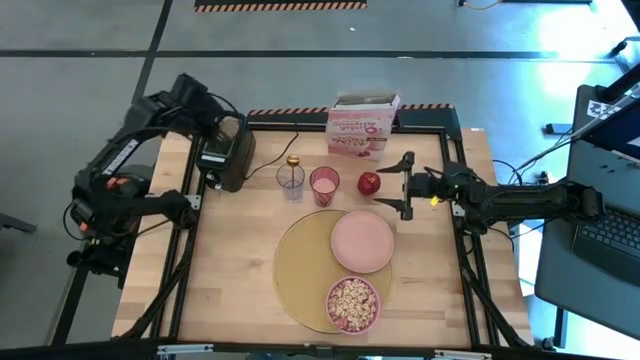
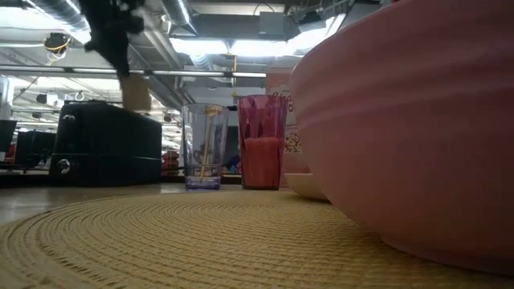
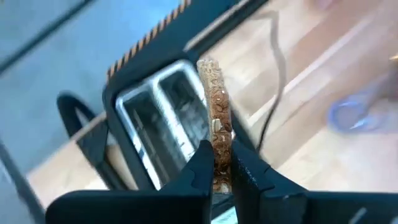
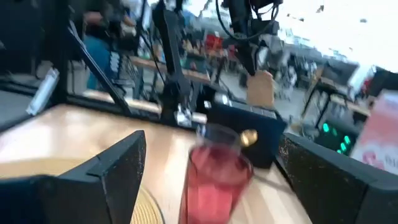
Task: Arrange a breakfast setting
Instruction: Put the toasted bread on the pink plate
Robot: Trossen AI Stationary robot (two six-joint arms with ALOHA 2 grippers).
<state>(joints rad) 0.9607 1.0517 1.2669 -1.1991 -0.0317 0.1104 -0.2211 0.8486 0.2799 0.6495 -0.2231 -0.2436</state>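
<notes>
My left gripper (image 1: pixel 228 135) is shut on the brown toast slice (image 3: pixel 214 106) above the black toaster (image 1: pixel 225 160); the low view shows the toast (image 2: pixel 136 92) hanging over the toaster (image 2: pixel 104 144). My right gripper (image 1: pixel 405 187) is open and empty, well above the table, just right of the small red apple (image 1: pixel 369 183). The tan placemat (image 1: pixel 300 270) carries the pale pink plate (image 1: pixel 362 241) and the pink bowl (image 1: pixel 352 304), which holds cereal. The gold spoon (image 1: pixel 293 162) stands in a clear glass (image 1: pixel 291 182). My left gripper pinches the toast's two flat faces (image 3: pixel 217 146) between its two fingers, at the slice's upper end. The fingers come from above, pointing down. The slice hangs upright below them (image 2: pixel 136 95), clear of the toaster's slots (image 3: pixel 161 124).
A pink glass of red drink (image 1: pixel 324 185) stands beside the clear glass, left of the apple. The pink-and-white cereal box (image 1: pixel 362 125) stands at the far edge. The toaster's cord (image 1: pixel 275 150) lies on the table. Bare wood shows at the near left (image 1: pixel 230 270).
</notes>
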